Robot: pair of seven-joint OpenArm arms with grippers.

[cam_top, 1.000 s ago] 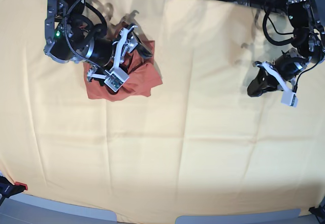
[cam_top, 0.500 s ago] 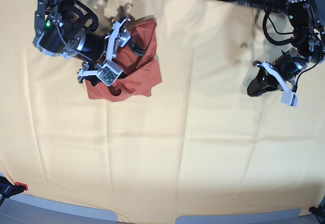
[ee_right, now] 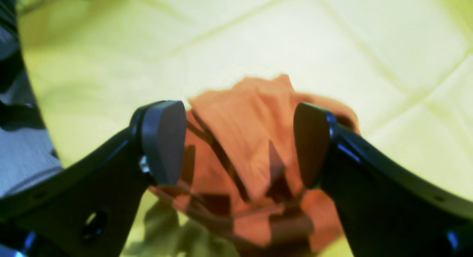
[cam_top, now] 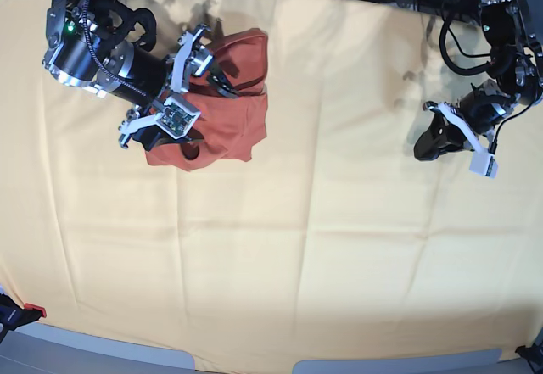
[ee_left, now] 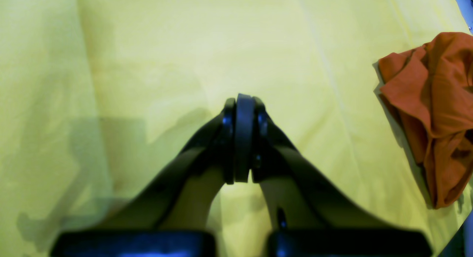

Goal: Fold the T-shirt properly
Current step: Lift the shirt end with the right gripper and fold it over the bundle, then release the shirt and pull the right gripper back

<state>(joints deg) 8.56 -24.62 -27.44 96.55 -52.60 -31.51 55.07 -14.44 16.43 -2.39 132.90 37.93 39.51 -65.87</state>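
Here I have the T-shirt (cam_top: 222, 111) crumpled on the pale yellow cloth (cam_top: 339, 221), toward the far side, on the base view's left.

My right gripper (ee_right: 236, 146) hangs over that rust-orange heap with its jaws spread wide, fabric showing between the pads (ee_right: 164, 140), nothing pinched that I can see. My left gripper (ee_left: 242, 138) sits well apart over bare cloth on the base view's right, fingers pressed tight together and empty; from its wrist view the shirt lies off at the right edge.
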